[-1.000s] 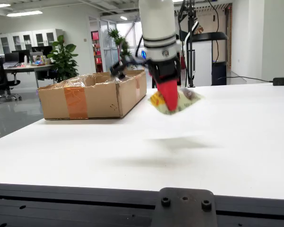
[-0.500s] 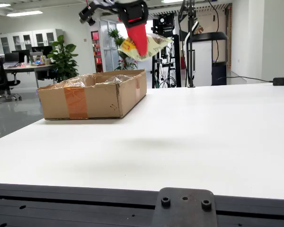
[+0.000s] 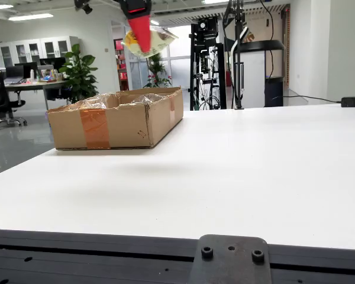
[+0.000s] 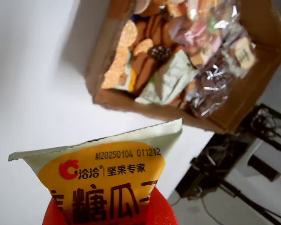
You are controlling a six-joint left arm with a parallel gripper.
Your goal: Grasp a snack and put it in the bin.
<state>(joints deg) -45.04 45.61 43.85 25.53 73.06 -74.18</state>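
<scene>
Red tool (image 3: 141, 29) is pinching a pale-green and orange foil snack packet (image 3: 149, 42), holding it in the air beside the open brown cardboard box (image 3: 115, 118) of assorted snacks sitting on the white desk (image 3: 254, 171).

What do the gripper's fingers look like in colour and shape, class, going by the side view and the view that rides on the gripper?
The gripper has bright red fingers with rounded, smooth plastic-looking surfaces. From the side they taper downward below a darker body. No cables or markings are visible.
</scene>
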